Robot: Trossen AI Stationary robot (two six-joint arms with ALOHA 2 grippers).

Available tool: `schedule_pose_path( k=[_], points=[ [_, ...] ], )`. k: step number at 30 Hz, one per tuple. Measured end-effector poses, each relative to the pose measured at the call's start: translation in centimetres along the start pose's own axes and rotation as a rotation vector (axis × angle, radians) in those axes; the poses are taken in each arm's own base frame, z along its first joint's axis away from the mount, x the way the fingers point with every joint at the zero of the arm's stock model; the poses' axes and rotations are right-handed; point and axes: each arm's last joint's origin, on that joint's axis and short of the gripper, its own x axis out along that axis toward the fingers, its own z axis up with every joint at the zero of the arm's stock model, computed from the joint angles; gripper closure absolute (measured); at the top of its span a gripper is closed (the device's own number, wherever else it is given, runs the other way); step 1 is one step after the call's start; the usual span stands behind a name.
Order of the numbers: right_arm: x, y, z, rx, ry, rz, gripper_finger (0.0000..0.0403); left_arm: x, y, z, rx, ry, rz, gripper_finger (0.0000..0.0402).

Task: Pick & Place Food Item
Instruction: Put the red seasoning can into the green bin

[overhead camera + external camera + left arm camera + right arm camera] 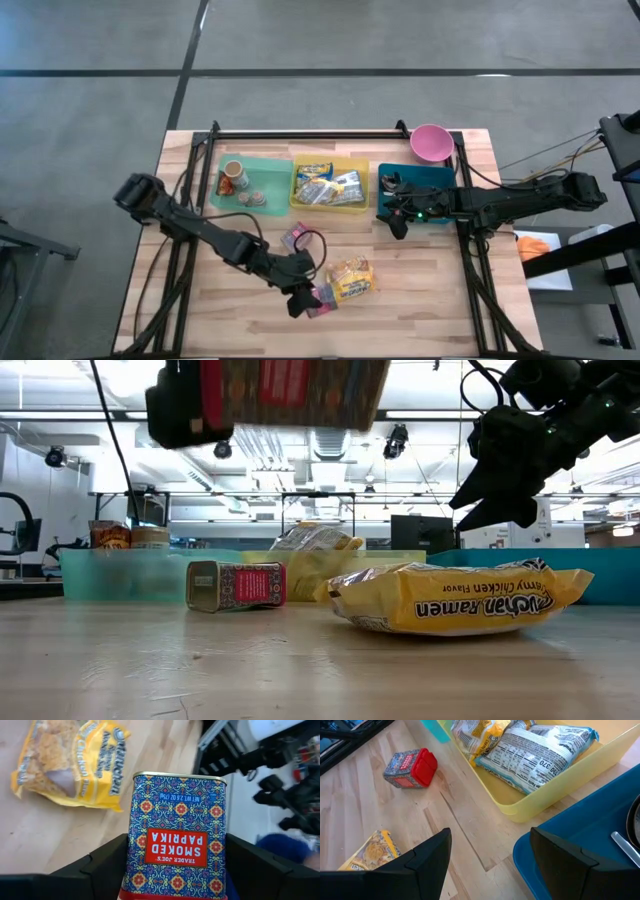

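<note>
Paprika tin (177,832) sits between the two dark fingers (100,870) of the left gripper (308,297), which squeezes it from both sides. The tin is blue with red and gold patterns, and a red label on it reads "Smoked Paprika". In the low view the held tin (295,390) hangs up in the air, well clear of the wood table (430,290).

Just beside the left gripper lies a yellow ramen pack (352,279) — it rests flat on the table. A second tin (296,238) with a red cap (424,766) lies on its side a bit farther back, near a yellow tray (362,170).

The yellow tray holds some snack bags (328,186). On one side of it is a green tray (276,168) with a can (232,176) and small round things in it. On the other side is a blue tray (435,176), and a pink bowl (431,142) stands behind that one.

The right gripper (397,224) waits above the front edge of the blue tray. Its fingers (427,855) are spread apart — nothing is between them.
</note>
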Motion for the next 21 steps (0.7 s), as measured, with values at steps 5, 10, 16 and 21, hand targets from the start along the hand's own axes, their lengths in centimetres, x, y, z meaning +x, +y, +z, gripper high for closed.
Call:
schedule_pose_path(
  k=[5, 10, 16, 21],
  points=[
    [0.0, 0.0, 0.0, 0.0, 0.0, 0.0, 0.0138, -1.3, -0.6, 0.5, 0.02, -0.022, -0.039, 0.0117],
    [0.0, 0.0, 0.0, 0.0, 0.0, 0.001, 0.0138, -3.1, -1.3, 1.3, 0.039, -0.061, -0.085, 0.0117],
    [0.0, 0.0, 0.1, 0.002, -0.006, 0.004, 0.0138, -4.4, -1.3, 2.2, 0.024, -0.084, -0.095, 0.0111],
    [0.0, 0.4, 0.6, 0.005, -0.058, 0.035, 0.0138, -4.5, -0.6, 2.4, 0.012, -0.068, -0.049, 0.011]
  ],
)
